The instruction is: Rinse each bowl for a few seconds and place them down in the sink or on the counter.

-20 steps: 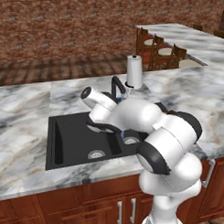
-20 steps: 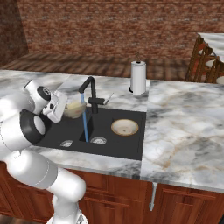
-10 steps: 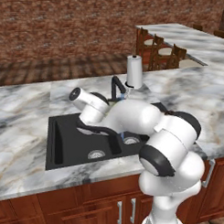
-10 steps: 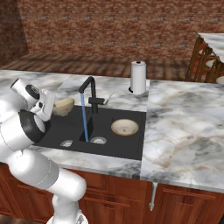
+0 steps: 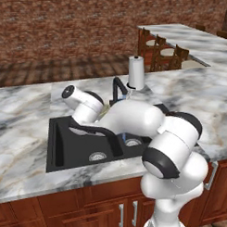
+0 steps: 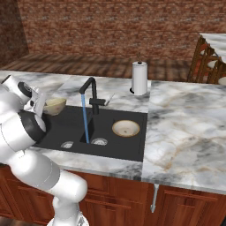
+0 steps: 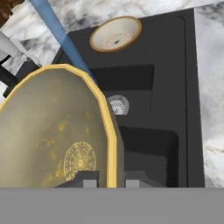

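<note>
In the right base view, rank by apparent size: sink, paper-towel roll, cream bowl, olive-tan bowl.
1. Sink, by far.
2. Paper-towel roll.
3. Cream bowl and olive-tan bowl: unsure; the olive-tan one is partly hidden by the arm.

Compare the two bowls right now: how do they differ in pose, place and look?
1. The olive-tan bowl is clamped by its rim in the tool and held off the sink's left end; the cream bowl lies loose on the sink's drainboard, right of the basins.
2. The olive-tan bowl is tipped on edge in the hand view; the cream bowl sits mouth up.
3. Olive inside with yellow rim versus cream-white inside with golden-brown rim.
Both are shallow and round, clear of the water stream.
</note>
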You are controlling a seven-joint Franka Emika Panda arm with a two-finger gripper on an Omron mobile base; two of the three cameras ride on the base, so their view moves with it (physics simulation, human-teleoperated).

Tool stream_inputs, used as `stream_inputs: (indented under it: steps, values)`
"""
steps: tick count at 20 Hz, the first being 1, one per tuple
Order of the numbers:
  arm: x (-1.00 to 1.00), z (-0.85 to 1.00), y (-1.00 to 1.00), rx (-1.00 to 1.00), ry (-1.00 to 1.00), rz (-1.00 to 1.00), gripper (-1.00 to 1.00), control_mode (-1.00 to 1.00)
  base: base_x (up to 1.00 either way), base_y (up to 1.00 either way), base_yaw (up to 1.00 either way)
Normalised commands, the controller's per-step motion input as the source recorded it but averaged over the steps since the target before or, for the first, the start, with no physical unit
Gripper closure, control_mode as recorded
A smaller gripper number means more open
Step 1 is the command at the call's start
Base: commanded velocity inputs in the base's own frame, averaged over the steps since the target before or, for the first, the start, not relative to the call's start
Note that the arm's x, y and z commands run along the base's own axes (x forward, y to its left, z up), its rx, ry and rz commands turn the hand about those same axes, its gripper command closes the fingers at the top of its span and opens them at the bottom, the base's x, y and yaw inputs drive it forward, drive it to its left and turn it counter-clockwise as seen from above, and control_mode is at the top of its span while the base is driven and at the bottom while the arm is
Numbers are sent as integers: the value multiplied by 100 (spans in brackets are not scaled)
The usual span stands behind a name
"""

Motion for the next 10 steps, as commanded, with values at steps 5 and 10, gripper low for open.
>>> stream_inputs:
  steps: [5,10]
  values:
    - [-21,0,50,6,0,0,100,-100,0,0,0]
    - [-30,0,53,1,-1,1,100,-100,0,0,0]
